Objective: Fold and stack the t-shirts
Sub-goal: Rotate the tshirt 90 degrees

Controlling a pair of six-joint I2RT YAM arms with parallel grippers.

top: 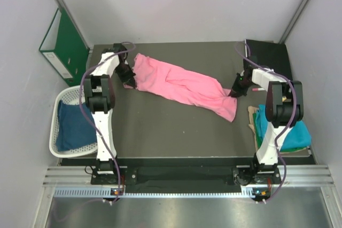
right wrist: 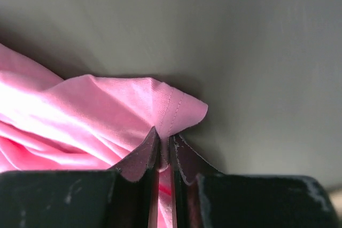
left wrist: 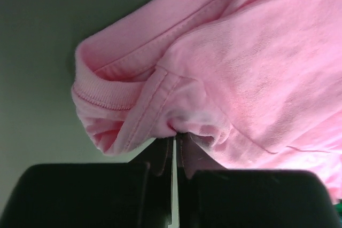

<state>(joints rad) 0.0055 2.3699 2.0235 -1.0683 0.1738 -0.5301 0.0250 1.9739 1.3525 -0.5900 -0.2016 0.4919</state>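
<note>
A bright pink t-shirt lies stretched across the dark table, from back left to middle right. My left gripper is shut on its left end; in the left wrist view the fingertips pinch a fold beside the ribbed collar. At the shirt's right end my right gripper is shut on a hemmed corner, and the cloth runs down between its fingers. A dark blue t-shirt lies in the white basket. A teal t-shirt lies at the table's right edge, behind the right arm.
A white lattice basket stands off the table's left side. A green ring binder leans against the left wall. A black panel lies at the back right corner. Bare dark table stretches in front of the pink shirt.
</note>
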